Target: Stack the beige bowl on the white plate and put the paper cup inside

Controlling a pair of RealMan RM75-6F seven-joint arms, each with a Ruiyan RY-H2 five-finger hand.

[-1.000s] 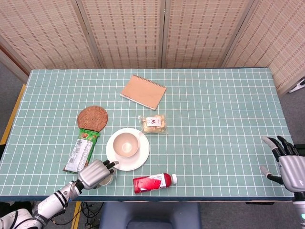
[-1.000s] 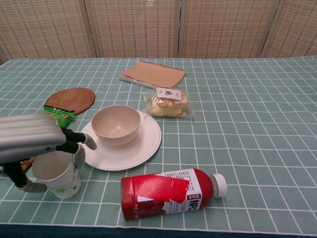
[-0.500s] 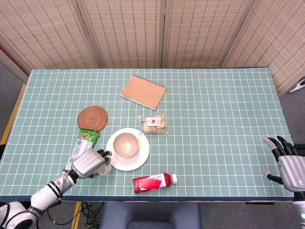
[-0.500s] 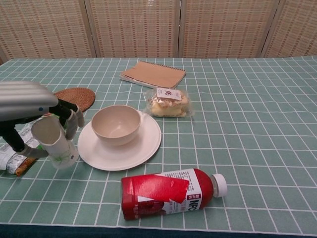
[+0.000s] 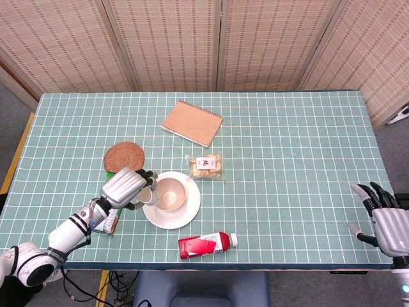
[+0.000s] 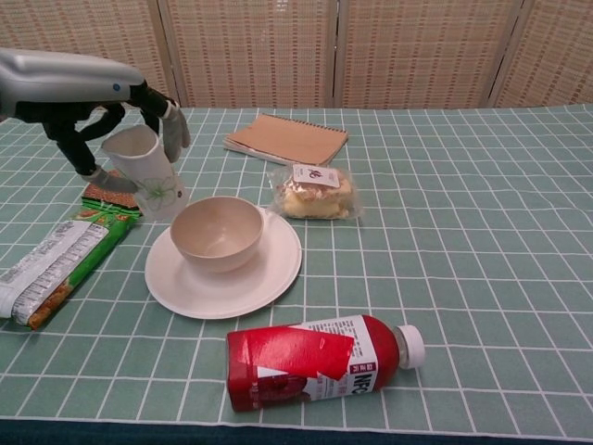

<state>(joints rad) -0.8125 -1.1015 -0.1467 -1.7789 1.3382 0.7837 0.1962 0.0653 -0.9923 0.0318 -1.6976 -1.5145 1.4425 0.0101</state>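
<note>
Writing: bottle (image 6: 320, 360) has a red label with white print, letters "NFC" near the neck; the rest is too small to read. Snack bag (image 6: 310, 193) carries a white tag with a red mark, unreadable. Wrapper (image 6: 57, 269) is green and white with fine print, not legible.
Cup: paper cup (image 6: 145, 171), white with a green leaf print, held off the table and tilted, just left of the bowl and a little above its rim.
Left hand: left hand (image 6: 116, 116) grips the cup, fingers wrapped round its upper wall, thumb on the near side; in the head view the hand (image 5: 125, 187) sits at the plate's left edge.
Right hand: right hand (image 5: 387, 220) at the table's near right corner, fingers spread, holding nothing.
Bowl: beige bowl (image 6: 216, 232) already stands on the white plate (image 6: 269, 273), empty.
Around: notebook (image 6: 286, 139) behind the bag; woven coaster (image 5: 123, 158) left of the plate, partly hidden by hand and cup in the chest view; bottle lies on its side in front of the plate.
Change: half a second ago the cup was low, near the table left of the plate; it is now raised and nearer the bowl. Right hand unmoved.
</note>
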